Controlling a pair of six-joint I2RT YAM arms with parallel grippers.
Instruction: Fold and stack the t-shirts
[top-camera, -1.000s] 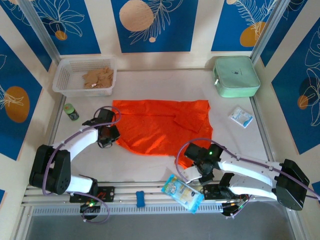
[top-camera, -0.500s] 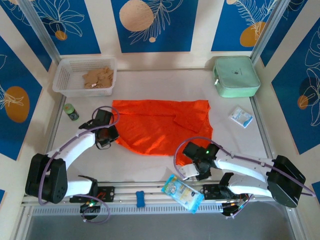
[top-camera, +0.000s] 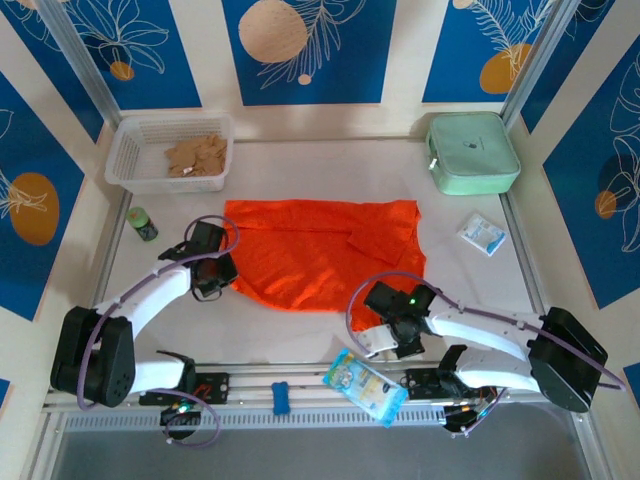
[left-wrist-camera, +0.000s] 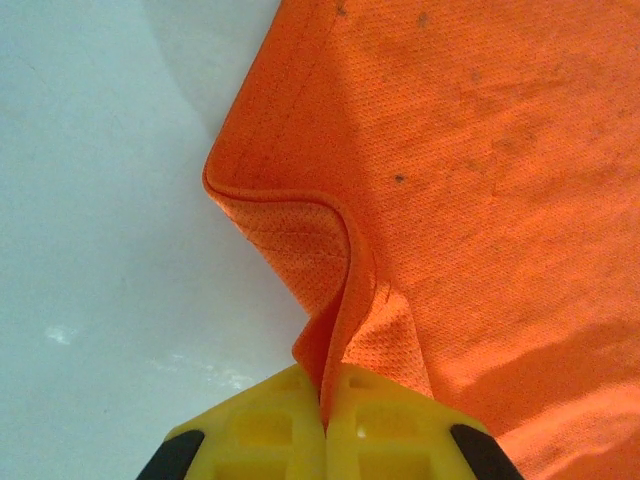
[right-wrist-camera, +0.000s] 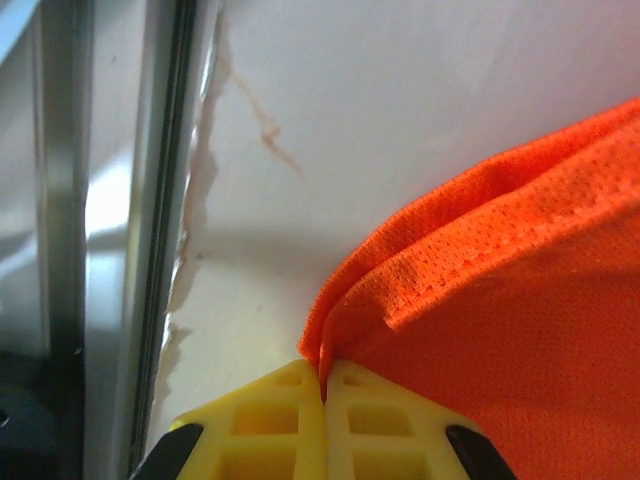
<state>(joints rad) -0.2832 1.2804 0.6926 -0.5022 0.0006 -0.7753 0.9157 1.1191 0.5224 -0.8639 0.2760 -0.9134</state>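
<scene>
Top external view: the orange-red t-shirt (top-camera: 320, 250) lies spread on the middle of the white table (top-camera: 300, 335), between the basket (top-camera: 128, 160) at far left and the mint-green case (top-camera: 472, 152) at far right. Its long axis runs left to right across the table; a folded flap sits toward its right end, and the neckline cannot be made out, so which way the collar points cannot be told. The left gripper (top-camera: 228, 274) sits on the shirt's left edge, the right gripper (top-camera: 385, 322) on its near right corner. Left wrist view: the yellow fingers (left-wrist-camera: 270, 425) are clenched together with a raised ridge of the edge pinched between them. Right wrist view: the fingers (right-wrist-camera: 275, 420) are pressed tight on the hemmed corner, close to the table's metal rail (right-wrist-camera: 60, 230). Probable faults: each bite holds little of the thin cloth, so a fast lift could pull it free; unequal travel of the two arms would skew the fold; the snack packet (top-camera: 365, 387) by the right arm could be dragged along.
</scene>
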